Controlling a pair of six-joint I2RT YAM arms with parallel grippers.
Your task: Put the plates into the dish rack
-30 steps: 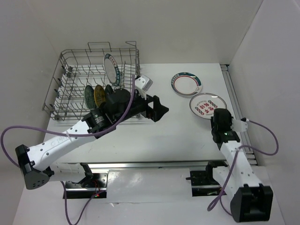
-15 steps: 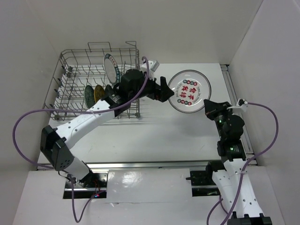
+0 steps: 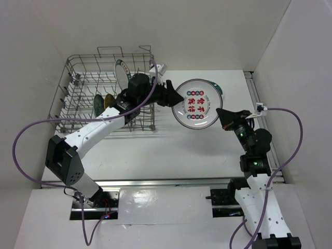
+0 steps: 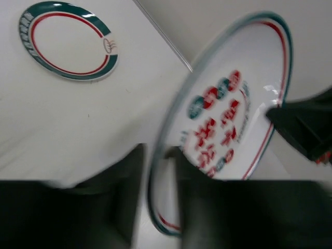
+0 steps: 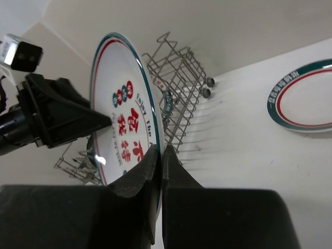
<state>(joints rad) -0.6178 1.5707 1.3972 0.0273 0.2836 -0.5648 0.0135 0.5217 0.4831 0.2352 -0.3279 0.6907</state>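
A white plate with red characters (image 3: 196, 110) hangs upright over the table between both arms. My right gripper (image 3: 220, 113) is shut on its right rim (image 5: 162, 155). My left gripper (image 3: 174, 99) is closing its fingers over the opposite rim (image 4: 161, 176), one finger on each face of the plate (image 4: 228, 114). The grey wire dish rack (image 3: 72, 93) stands at the back left. In it stand a white blue-lettered plate (image 3: 123, 74), a teal plate (image 3: 97, 105) and a yellow one (image 3: 109, 104). A green-and-red rimmed plate (image 4: 67, 46) lies flat on the table, mostly hidden from above.
The rack's right wall (image 5: 179, 78) stands just behind the left wrist. A metal rail (image 3: 259, 109) runs along the table's right edge, with white walls on all sides. Purple cables loop beside both arms.
The right arm carried the red-character plate leftward toward the rack. The left gripper, open earlier, reached the plate's left rim and is closing on it.
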